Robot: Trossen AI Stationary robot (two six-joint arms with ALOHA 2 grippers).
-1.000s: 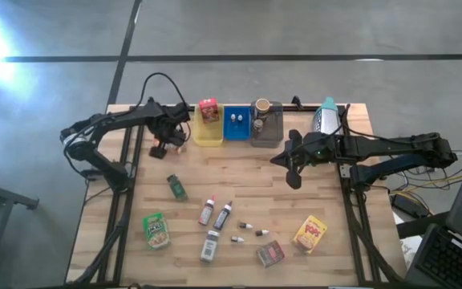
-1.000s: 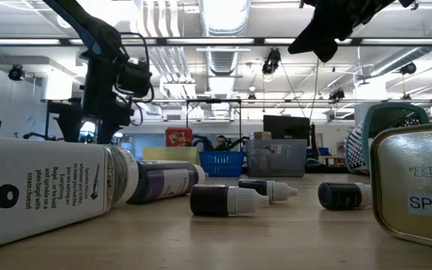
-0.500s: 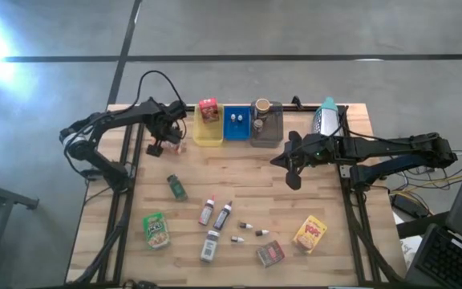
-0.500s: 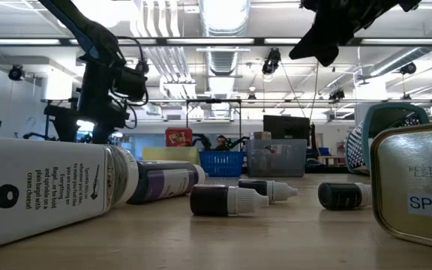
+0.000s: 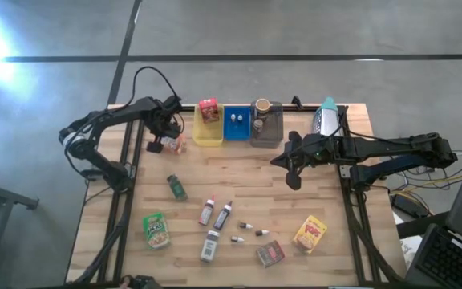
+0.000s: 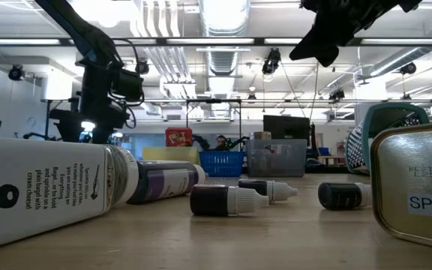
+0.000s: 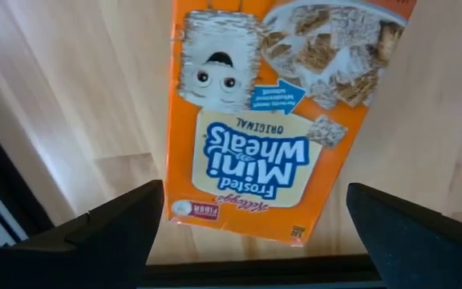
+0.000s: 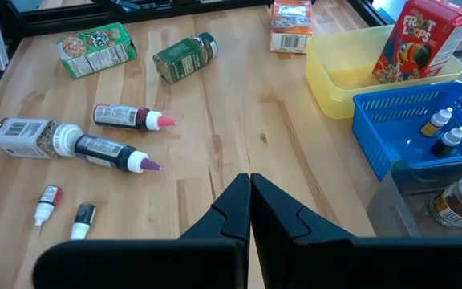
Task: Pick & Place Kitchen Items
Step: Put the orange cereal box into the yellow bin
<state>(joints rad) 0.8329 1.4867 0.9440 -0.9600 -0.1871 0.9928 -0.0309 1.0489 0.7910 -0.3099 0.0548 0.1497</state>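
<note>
Left pincer [image 5: 164, 141] over orange cereal box [image 7: 279, 120]

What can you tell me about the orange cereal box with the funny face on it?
The orange cereal box is small cardboard, printed "Frosted Mini Wheats Original" with a smiling wheat biscuit and a cereal bowl. It lies flat, face up, on the wooden table, left of the yellow tray. The open left claw hovers over it without touching.

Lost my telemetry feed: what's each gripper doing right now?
Left gripper: open, above the orange cereal box lying on the table, holding nothing.
Right gripper: shut, empty, raised over the table's middle.
</note>
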